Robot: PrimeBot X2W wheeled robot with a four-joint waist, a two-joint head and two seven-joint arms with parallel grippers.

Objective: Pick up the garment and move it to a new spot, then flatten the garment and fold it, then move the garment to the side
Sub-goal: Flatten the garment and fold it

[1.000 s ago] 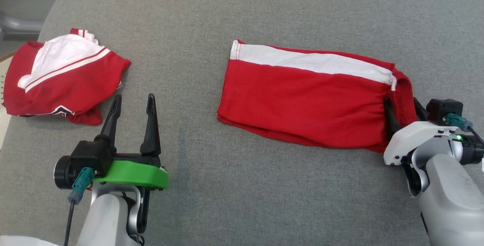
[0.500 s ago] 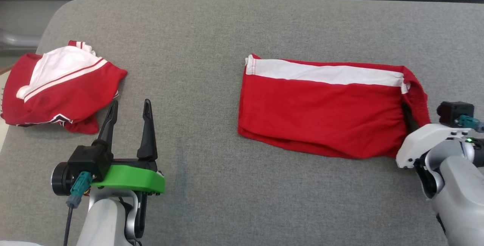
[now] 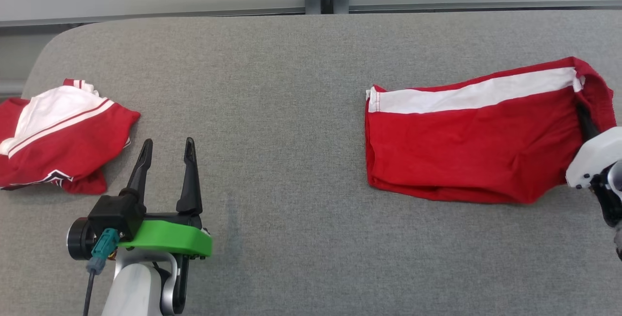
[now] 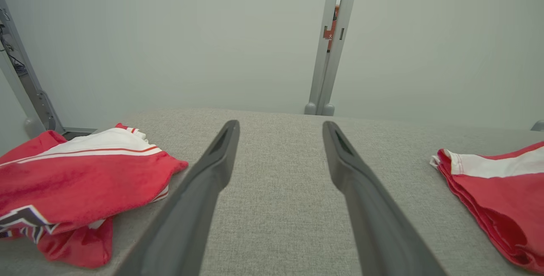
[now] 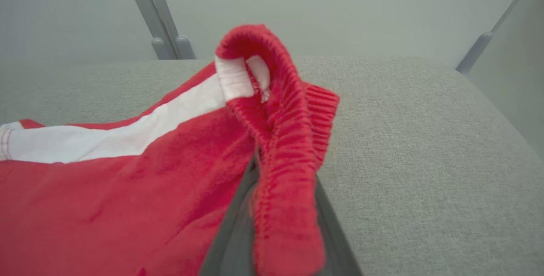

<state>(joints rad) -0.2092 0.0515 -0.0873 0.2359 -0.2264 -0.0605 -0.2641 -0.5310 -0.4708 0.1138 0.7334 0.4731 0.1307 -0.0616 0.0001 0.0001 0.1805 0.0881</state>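
Left tool (image 3: 167,143) hangs up front over the grey table (image 3: 291,87), fingers wide, holding nothing. Off to the right, the right tool (image 3: 584,120) is pinching the waistband of the folded red shorts (image 3: 466,155) lying there. A crumpled red-white garment (image 3: 58,146) sits far left.

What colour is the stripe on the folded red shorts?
White stripe along the folded red shorts; clearest in head view.
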